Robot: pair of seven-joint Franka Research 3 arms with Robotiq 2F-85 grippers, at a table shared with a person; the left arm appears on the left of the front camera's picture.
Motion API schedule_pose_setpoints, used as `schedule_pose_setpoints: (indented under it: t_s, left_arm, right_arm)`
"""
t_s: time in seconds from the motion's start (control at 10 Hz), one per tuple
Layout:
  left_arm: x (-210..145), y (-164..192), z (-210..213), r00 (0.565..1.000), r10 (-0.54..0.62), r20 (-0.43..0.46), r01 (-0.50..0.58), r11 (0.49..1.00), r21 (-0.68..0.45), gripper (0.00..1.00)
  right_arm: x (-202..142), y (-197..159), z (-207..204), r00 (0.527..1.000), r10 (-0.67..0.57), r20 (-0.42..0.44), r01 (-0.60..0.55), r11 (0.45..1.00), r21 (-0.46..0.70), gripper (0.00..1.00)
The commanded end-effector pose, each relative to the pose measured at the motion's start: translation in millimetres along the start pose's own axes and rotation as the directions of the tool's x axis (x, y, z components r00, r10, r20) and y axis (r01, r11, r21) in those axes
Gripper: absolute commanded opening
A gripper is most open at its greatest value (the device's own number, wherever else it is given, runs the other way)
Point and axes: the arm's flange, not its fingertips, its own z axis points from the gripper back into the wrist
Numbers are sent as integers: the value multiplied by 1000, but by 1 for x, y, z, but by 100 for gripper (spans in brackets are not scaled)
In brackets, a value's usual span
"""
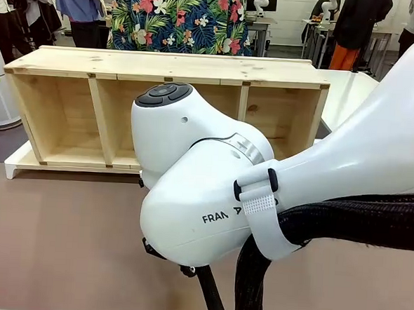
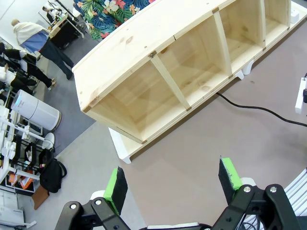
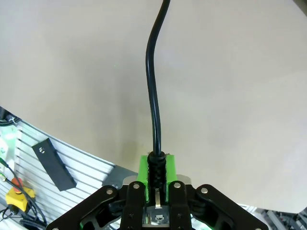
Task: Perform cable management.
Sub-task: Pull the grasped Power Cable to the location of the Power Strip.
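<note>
A four-bay wooden shelf (image 1: 93, 67) is seen at the far side of the brown table (image 1: 54, 244), partly hidden by the right arm (image 1: 211, 197). The left gripper (image 2: 172, 181) is held wide open and empty above the table. The cable (image 3: 154, 96) is clamped at its ribbed end between the closed pads of the right gripper (image 3: 157, 162) and is trailed away across the tabletop.

Bright, even overhead room light leaves only soft shadows inside the wooden shelf (image 2: 144, 38) and a mild sheen on the white arm (image 1: 190, 196), the cable (image 3: 154, 96) looks crisp against the pale table (image 3: 240, 96), and both wrist views bow straight edges.
</note>
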Motion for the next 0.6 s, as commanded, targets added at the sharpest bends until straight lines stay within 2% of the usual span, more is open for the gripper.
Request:
schedule_pose_setpoints:
  t_s: [0.0,0.2,0.5]
  left_arm:
    - [0,0,0,1000,0,2,0,1000,2,100]
    - [0,0,0,1000,0,2,0,1000,2,100]
    - [0,0,0,1000,0,2,0,1000,2,100]
  right_arm:
    - [3,2,1,1000,2,-8,-2,1000,12,17]
    - [-11,-16,-4,999,-42,-8,42,999,-26,17]
    - [-51,-84,2,974,-226,8,226,973,-50,17]
